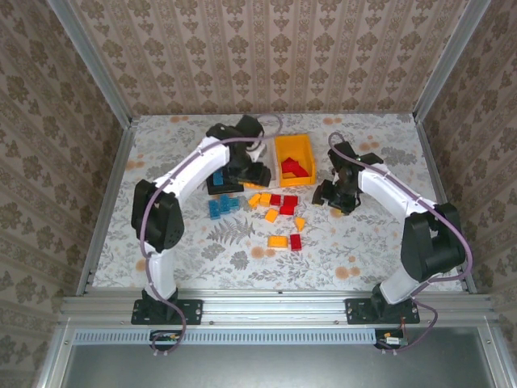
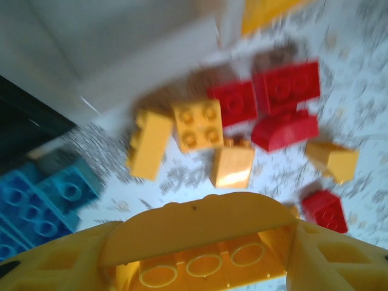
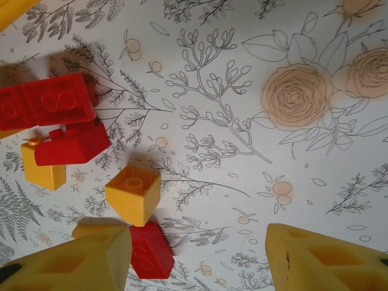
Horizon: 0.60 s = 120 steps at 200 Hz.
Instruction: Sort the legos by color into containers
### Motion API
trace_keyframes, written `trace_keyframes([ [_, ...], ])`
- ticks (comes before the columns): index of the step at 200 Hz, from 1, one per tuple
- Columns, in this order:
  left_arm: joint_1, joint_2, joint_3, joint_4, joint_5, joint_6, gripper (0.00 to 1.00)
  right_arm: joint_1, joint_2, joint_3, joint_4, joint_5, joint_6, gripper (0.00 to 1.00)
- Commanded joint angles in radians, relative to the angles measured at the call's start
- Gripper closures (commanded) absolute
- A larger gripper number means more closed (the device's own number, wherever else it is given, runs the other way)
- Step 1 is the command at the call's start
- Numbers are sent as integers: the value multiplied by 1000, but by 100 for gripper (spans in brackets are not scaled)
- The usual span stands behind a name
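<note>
The bricks (image 3: 133,194) are smooth, glossy plastic, as is the orange brick (image 2: 206,270) in the left gripper (image 2: 200,257), whose fingers (image 2: 48,267) look matt plastic. The counter (image 3: 254,91) has a matt printed cover.

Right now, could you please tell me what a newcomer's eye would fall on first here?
The orange-yellow bin in the middle of the top view, red bricks inside, stands out first. In front of it lie loose red, orange and blue bricks. In the left wrist view, the left gripper clamps an orange brick.

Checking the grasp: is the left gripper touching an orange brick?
Touching. Left wrist view: the orange brick sits clamped between the fingers of the left gripper.
</note>
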Motion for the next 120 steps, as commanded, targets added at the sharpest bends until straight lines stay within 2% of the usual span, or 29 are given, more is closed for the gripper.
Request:
trace_keyframes([
  [1,43,87,115,-36,-21,22,42,26,1,16,-3,-24,31,39],
  [28,83,205,266,-65,-33,37,41,71,-15,0,-25,-18,35,39],
  [63,86,373,497,-141,-50,65,41,108,-19,-28,-45,-9,42,39],
  [87,91,429,541,-147,-48,56,39,130,0,-26,-57,-11,45,39],
  [120,92,455,567,-142,-33,45,31,150,27,-14,-65,4,41,39],
])
